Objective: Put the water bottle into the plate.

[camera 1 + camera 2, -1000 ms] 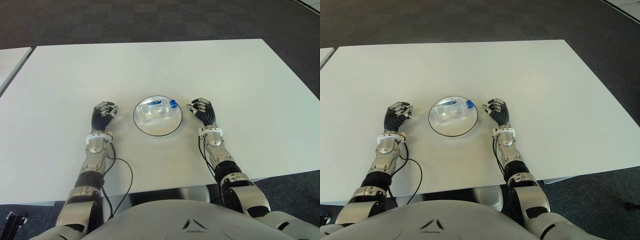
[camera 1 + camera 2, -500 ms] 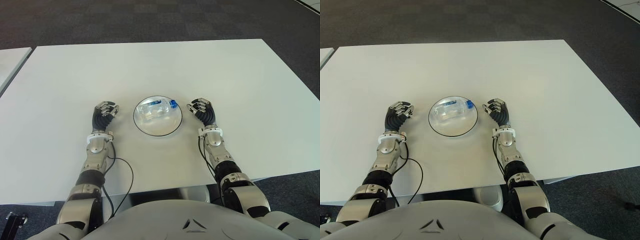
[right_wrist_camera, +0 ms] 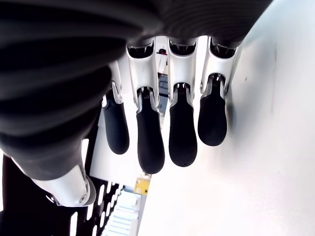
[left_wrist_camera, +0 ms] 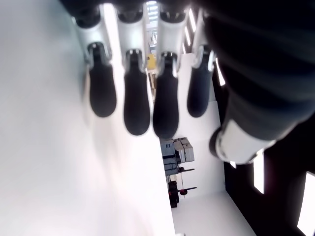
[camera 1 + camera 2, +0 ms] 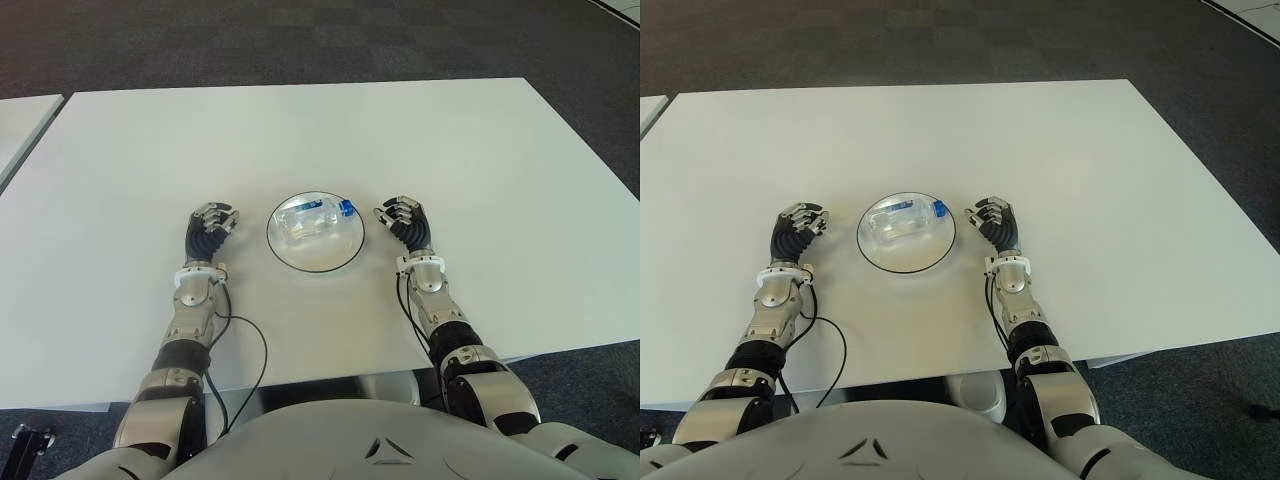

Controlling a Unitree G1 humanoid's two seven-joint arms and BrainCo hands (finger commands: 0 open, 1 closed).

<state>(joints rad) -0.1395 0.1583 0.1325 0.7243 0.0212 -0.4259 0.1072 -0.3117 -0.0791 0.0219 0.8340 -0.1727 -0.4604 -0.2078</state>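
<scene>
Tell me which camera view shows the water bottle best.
The left eye view: the water bottle lies on its side inside the plate, blue cap toward the right hand, nothing covering it. The right eye view shows the same. Both wrist views show only their own empty fingers, left hand included, no bottle.

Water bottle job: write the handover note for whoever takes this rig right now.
Left hand: fingers loosely curled, holding nothing, to the left of the plate.
Right hand: the same, to the plate's right, also empty.
Water bottle: lying on its side inside the plate, blue cap toward the right hand.
Done: bottle is in the plate, both hands off it.
Left: nothing on the placement that I can see. The table holds only this.
</scene>
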